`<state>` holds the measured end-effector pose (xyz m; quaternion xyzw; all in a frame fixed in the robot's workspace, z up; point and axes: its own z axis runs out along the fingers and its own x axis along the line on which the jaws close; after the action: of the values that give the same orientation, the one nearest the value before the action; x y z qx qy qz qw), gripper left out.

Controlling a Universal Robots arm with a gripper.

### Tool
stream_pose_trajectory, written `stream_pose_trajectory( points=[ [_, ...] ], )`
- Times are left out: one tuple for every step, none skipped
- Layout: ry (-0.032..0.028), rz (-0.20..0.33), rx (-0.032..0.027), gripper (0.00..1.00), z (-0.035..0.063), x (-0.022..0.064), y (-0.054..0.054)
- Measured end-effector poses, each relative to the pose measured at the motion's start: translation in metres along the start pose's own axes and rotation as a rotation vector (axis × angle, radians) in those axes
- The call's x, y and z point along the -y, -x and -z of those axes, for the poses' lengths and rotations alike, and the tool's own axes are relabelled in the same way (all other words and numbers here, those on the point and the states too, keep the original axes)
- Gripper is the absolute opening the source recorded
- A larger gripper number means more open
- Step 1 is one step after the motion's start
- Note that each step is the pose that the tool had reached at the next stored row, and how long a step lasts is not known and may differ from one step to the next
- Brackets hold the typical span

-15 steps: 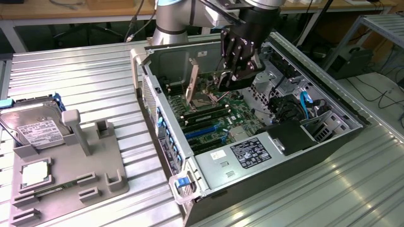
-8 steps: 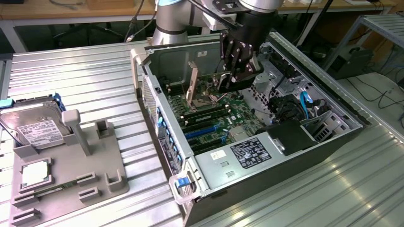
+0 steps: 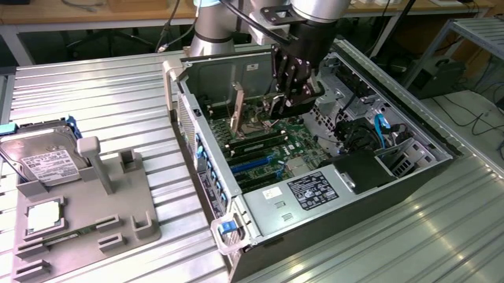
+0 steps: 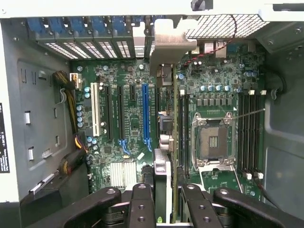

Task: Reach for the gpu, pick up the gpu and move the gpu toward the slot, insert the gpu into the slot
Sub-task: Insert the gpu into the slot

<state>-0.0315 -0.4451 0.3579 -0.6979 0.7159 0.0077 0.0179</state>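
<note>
Where the desk [image 3: 94,82] of ribbed metal comes nearest, a grey holder [image 3: 87,206] carries a silver hard drive [image 3: 43,159] leaning upright and a small square processor chip [image 3: 46,217] lying flat; the print on the drive's label is too small to read. Just beyond, on the exterior view's right, an open computer case [image 3: 315,177] lies on its side. A dark label [image 3: 313,190] with white print sits on its silver power supply, and I cannot read that either. Deeper in lies the green motherboard [image 4: 209,76], with the long blue slot [image 4: 146,114], black memory slots [image 4: 249,128] and the square processor socket [image 4: 213,141]. Farther back the arm's pincer [image 3: 290,97] reaches down into the case, its black fingers [image 4: 142,204] clamped on the gpu [image 4: 164,142], which it holds on edge over the board, silver bracket [image 4: 166,38] toward the rear wall of the case. In the wrist view the card stands just beside the blue slot, between it and the socket. Whether its lower edge touches the board I cannot tell.
</note>
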Motion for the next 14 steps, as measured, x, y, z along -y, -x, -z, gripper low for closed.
stream_pose_trajectory(
  points=[
    [0.0, 0.0, 0.0, 0.27, -0.0017, -0.0002, 0.0],
    [0.0, 0.0, 0.0, 0.27, -0.0034, -0.0003, -0.0001],
    [0.0, 0.0, 0.0, 0.27, -0.0047, -0.0005, -0.0002],
    [0.0, 0.0, 0.0, 0.27, -0.0057, -0.0006, -0.0002],
    [0.0001, 0.0, -0.0003, 0.27, -0.0059, -0.0007, -0.0006],
    [0.0001, 0.0, -0.0002, 0.27, -0.006, -0.0008, -0.0011],
    [0.0001, 0.0, 0.0, 0.27, -0.0061, -0.0009, -0.0016],
    [0.0001, 0.0, 0.0, 0.27, -0.0062, -0.0009, -0.0024],
    [0.0001, 0.0, -0.0001, 0.27, -0.0062, -0.0009, -0.0032],
    [0.0001, 0.0, -0.0001, 0.27, -0.0062, -0.001, -0.0041],
    [0.0001, 0.0, -0.0001, 0.27, -0.0063, -0.001, -0.005],
    [0.0, 0.0, -0.0001, 0.27, -0.0065, -0.0011, -0.0057],
    [-0.0001, 0.0, 0.0001, 0.27, -0.007, -0.0014, -0.006],
    [-0.0001, 0.0, 0.0001, 0.27, -0.0075, -0.0023, -0.0061]
  ],
)
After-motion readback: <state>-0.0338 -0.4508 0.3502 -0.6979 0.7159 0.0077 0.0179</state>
